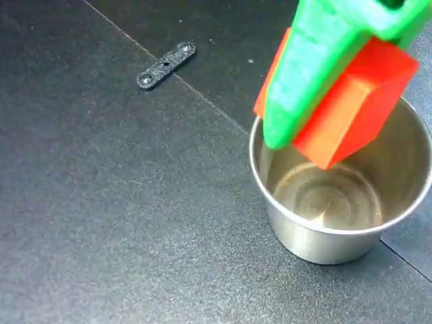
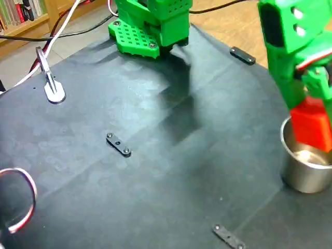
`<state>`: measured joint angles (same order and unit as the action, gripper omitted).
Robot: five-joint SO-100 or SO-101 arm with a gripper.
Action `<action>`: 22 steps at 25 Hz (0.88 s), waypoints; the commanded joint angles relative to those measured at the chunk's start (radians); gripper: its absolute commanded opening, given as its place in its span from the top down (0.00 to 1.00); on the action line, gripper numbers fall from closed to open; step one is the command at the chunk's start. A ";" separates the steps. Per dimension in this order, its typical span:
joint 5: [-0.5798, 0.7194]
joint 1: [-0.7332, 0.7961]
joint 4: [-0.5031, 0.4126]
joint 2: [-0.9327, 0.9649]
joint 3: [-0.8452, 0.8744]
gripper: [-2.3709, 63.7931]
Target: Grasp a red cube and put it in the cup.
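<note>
Red cube [image 1: 358,101] hangs clamped in the green gripper [image 1: 317,145] just over the cup's [image 1: 324,233] mouth — the carry looks done, and the next move calls for centring it, then loosening the jaws.

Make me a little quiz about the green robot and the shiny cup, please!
1. True or false: the red cube already sits at the bottom of the cup.
2. What holds the cube? A) the gripper B) a hand C) nothing
3. Fill in: the cube hangs over the cup's ____.

Key: 1 false, it is held above the cup's floor. 2 A. 3 mouth.
</note>
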<state>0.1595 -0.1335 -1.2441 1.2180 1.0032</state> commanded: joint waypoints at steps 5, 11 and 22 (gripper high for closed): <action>-0.006 0.011 -0.003 -0.005 0.002 0.97; -0.014 0.012 -0.006 -0.032 -0.002 0.97; -0.014 0.041 -0.008 -0.034 0.012 0.97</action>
<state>0.1519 -0.1028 -1.2471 1.1781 1.0170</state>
